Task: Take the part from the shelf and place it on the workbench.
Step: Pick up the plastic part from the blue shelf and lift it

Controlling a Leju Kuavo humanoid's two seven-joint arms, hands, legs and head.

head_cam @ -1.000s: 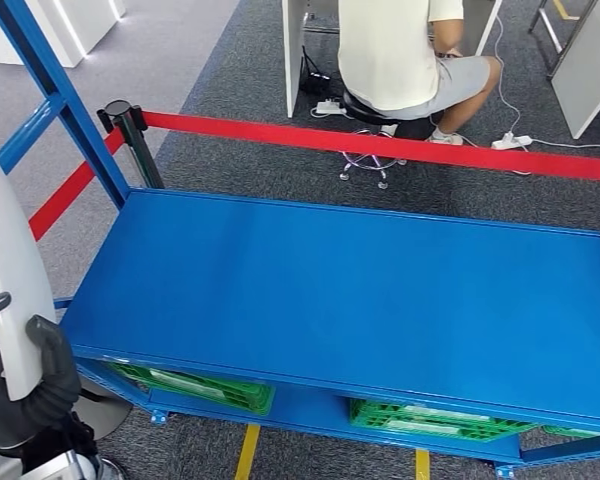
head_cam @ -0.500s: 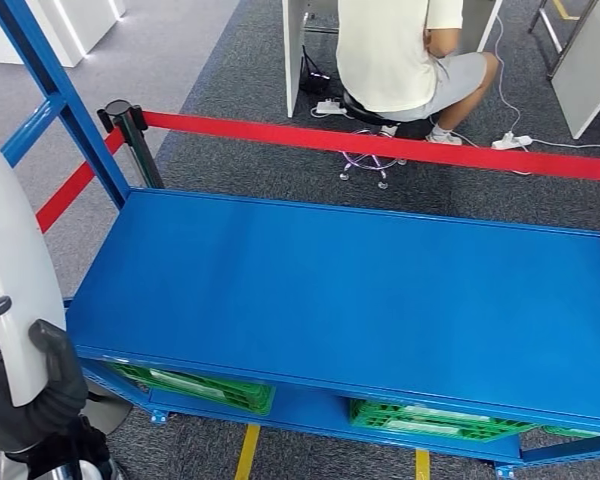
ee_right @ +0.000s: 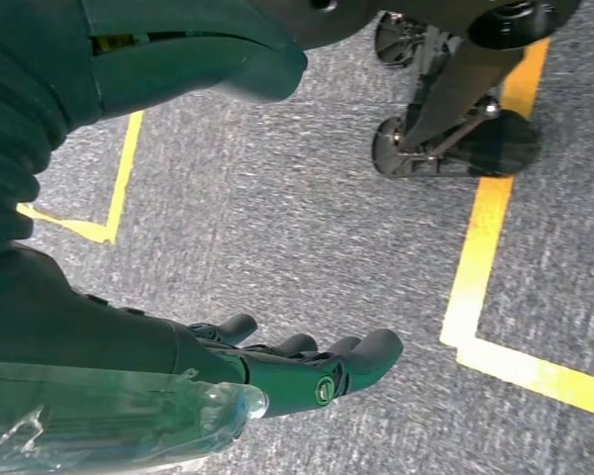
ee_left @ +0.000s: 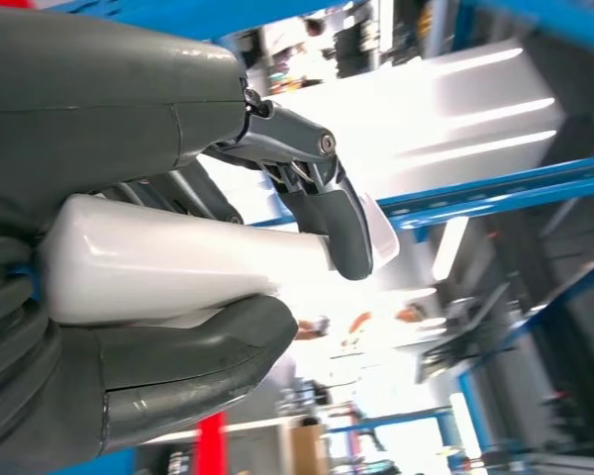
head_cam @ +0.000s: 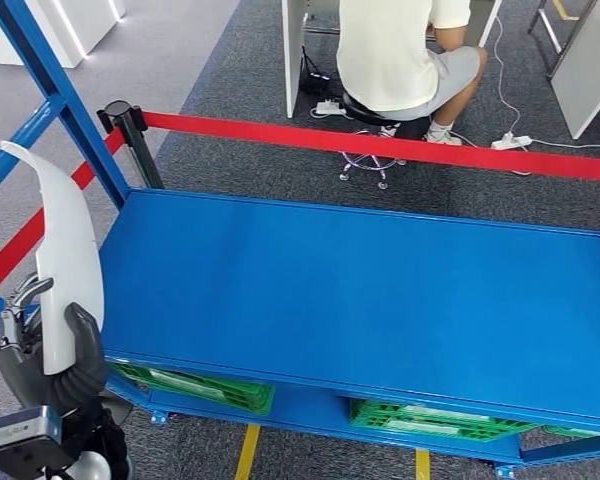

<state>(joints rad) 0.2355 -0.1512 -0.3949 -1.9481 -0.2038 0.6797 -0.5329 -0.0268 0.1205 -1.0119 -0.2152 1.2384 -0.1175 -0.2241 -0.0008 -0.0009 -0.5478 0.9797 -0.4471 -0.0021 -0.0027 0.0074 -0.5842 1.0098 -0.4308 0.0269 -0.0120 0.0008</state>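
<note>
My left hand (head_cam: 52,365) grips a long, curved white part (head_cam: 67,250) at the lower left of the head view, standing it upright beside the left end of the blue workbench (head_cam: 357,300). Close up in the left wrist view, the thumb and dark fingers (ee_left: 339,213) wrap the white part (ee_left: 174,267). My right hand (ee_right: 294,371) hangs over grey carpet with its fingers apart and nothing in it.
A red barrier belt (head_cam: 372,145) on a black post (head_cam: 131,135) runs behind the bench. Behind it, a person (head_cam: 403,50) sits on a stool. Green crates (head_cam: 206,388) lie under the bench top. A blue shelf frame (head_cam: 55,95) stands at the left. Yellow floor lines (ee_right: 488,247) mark the carpet.
My left hand has carried the white part to the right and up, closer to the bench's left end, so more of the part is in view. The seated person shifted slightly.
</note>
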